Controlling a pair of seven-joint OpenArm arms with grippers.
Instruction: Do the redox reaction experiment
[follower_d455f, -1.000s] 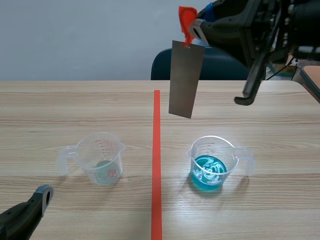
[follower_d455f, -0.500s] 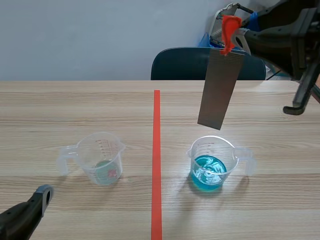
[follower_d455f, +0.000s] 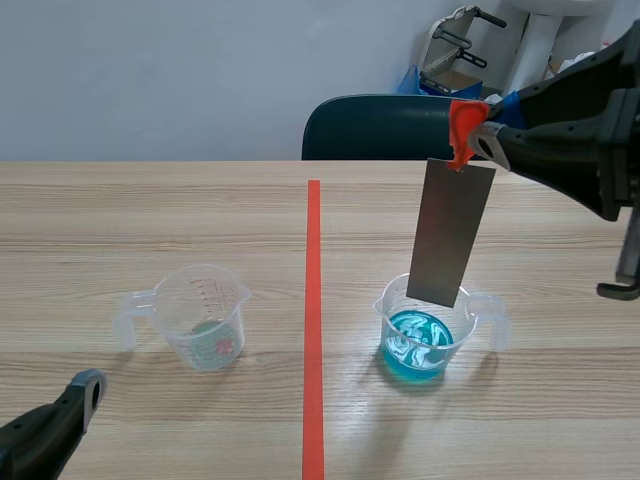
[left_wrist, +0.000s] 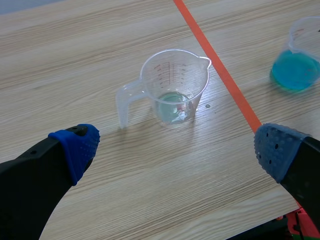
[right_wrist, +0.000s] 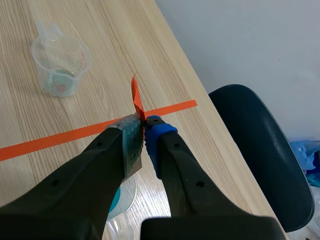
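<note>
A grey metal strip (follower_d455f: 452, 232) hangs from an orange tab (follower_d455f: 461, 130), and my right gripper (follower_d455f: 482, 138) is shut on that tab. The strip's lower end sits at the rim of a clear beaker of blue liquid (follower_d455f: 425, 325), right of the red line. In the right wrist view the tab (right_wrist: 136, 100) sticks up between the fingers of the right gripper (right_wrist: 144, 131). A second clear beaker (follower_d455f: 203, 316) with a little pale liquid stands left of the line. My left gripper (left_wrist: 176, 147) is open, low and just short of that beaker (left_wrist: 173, 86).
A dark chair (follower_d455f: 380, 125) stands behind the table's far edge. An orange-red tape line (follower_d455f: 313, 320) runs down the middle of the wooden table. The blue beaker (left_wrist: 297, 65) shows ahead of the left gripper, beyond the line.
The right arm has carried the strip rightward and down, from near the tape line to the blue beaker's rim. The left arm has stayed still.
</note>
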